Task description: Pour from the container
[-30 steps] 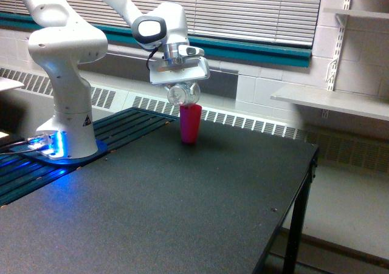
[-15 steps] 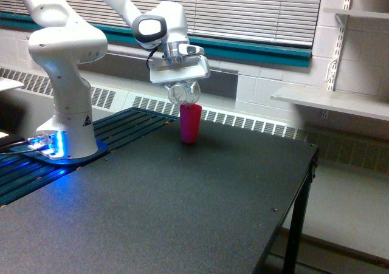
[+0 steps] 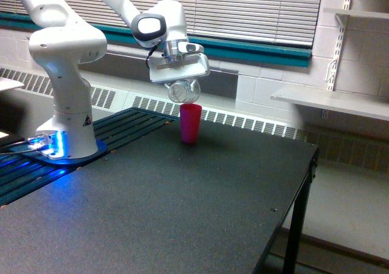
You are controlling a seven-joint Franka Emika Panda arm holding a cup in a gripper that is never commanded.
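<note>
The container (image 3: 183, 91) is a small clear rounded cup, tipped on its side just above the rim of a pink-red tumbler (image 3: 190, 123). My gripper (image 3: 182, 85) is shut on the container, with the white hand right above it. The tumbler stands upright on the black table (image 3: 182, 201) near its far edge. A small gap shows between the container and the tumbler's rim. I cannot make out any contents in the clear cup.
The arm's white base (image 3: 67, 128) stands at the exterior view's left on a blue-lit mount. A slatted black panel (image 3: 121, 125) lies beside it. The table's right edge (image 3: 307, 177) drops to the floor. A grey shelf (image 3: 331, 101) juts from the wall at right.
The gripper and the container have risen slightly, opening a gap above the tumbler's rim. The tumbler has stayed put.
</note>
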